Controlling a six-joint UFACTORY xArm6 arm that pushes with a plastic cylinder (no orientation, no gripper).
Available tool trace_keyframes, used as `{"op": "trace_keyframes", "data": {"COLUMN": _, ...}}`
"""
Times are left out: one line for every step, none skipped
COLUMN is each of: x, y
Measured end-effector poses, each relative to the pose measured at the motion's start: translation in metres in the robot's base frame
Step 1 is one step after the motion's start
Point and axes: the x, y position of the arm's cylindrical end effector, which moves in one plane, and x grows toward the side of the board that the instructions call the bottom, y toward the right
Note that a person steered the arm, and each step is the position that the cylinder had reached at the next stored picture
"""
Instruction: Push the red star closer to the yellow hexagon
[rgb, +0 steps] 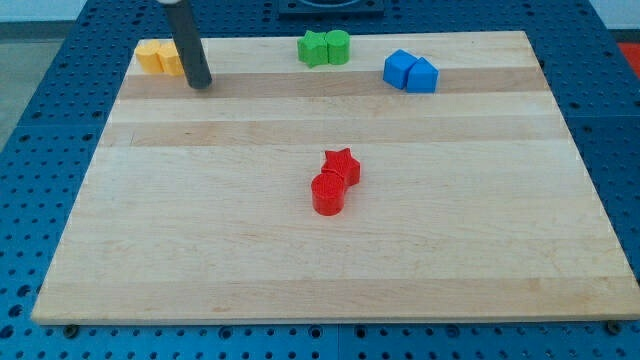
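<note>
One long diagonal separated my tip (201, 84), bare and holding nothing, from the red star-shaped block (342, 165) mid-counter. The star lay toward the view's lower right, while a yellow block (152, 56), perhaps the hexagonal one, sat just left of the tip, so I judged the tip needed to get round behind the star first.

pale wooden board (300, 260) (smooth, perhaps matt).

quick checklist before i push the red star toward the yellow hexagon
1. My tip in view: ok, at the view's top left, beside the yellow blocks.
2. Tip behind the red star for the push: not ok, far from it.
3. Star free of neighbours: not ok, the red cylinder touches it.
4. Which yellow block is the hexagon: cannot tell.
5. Path from star to yellows free of blocks: ok.
</note>
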Motion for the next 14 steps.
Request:
{"op": "trace_keyframes", "data": {"x": 0.03, "y": 0.062}}
{"op": "trace_keyframes", "data": {"x": 0.052, "y": 0.155}}
{"op": "trace_keyframes", "data": {"x": 0.098, "y": 0.223}}
{"op": "trace_keyframes", "data": {"x": 0.144, "y": 0.282}}
{"op": "trace_keyframes", "data": {"x": 0.175, "y": 0.28}}
{"op": "trace_keyframes", "data": {"x": 0.177, "y": 0.251}}
{"op": "trace_keyframes", "data": {"x": 0.177, "y": 0.225}}
{"op": "trace_keyframes", "data": {"x": 0.168, "y": 0.203}}
{"op": "trace_keyframes", "data": {"x": 0.156, "y": 0.178}}
{"op": "trace_keyframes", "data": {"x": 0.147, "y": 0.151}}
{"op": "trace_keyframes", "data": {"x": 0.143, "y": 0.148}}
{"op": "trace_keyframes", "data": {"x": 0.143, "y": 0.161}}
{"op": "trace_keyframes", "data": {"x": 0.141, "y": 0.171}}
{"op": "trace_keyframes", "data": {"x": 0.131, "y": 0.171}}
